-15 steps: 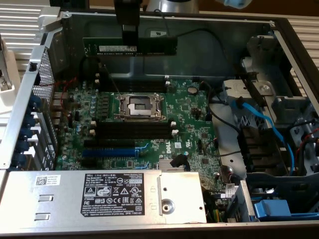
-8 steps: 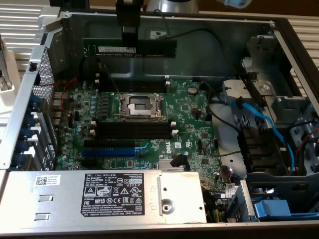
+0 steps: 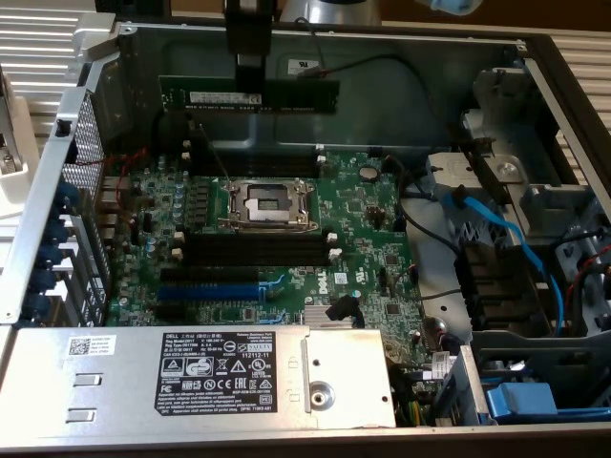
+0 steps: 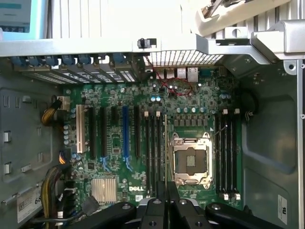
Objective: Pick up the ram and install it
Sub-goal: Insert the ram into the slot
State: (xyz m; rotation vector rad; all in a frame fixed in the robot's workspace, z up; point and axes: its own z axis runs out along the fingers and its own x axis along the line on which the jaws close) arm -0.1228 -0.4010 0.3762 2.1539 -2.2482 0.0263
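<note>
The ram (image 3: 248, 95) is a long green stick with black chips and a white label. It hangs level in the air above the far part of the motherboard (image 3: 363, 258). My gripper (image 3: 250, 65) comes down from above and is shut on the ram's upper edge near its middle. In the wrist view the ram (image 4: 166, 148) appears edge-on as a thin line between my fingertips (image 4: 167, 200). It lines up over the black memory slots (image 4: 153, 148) beside the CPU socket (image 4: 190, 160). A second pair of black slots (image 4: 226, 157) lies on the socket's other side.
The open computer case has metal walls all round. A grey power supply (image 3: 191, 377) sits at the front, blue cables (image 3: 506, 239) and drive bays at the exterior view's right. A blue slot (image 3: 210, 291) and a small heatsink (image 3: 329, 315) lie on the board.
</note>
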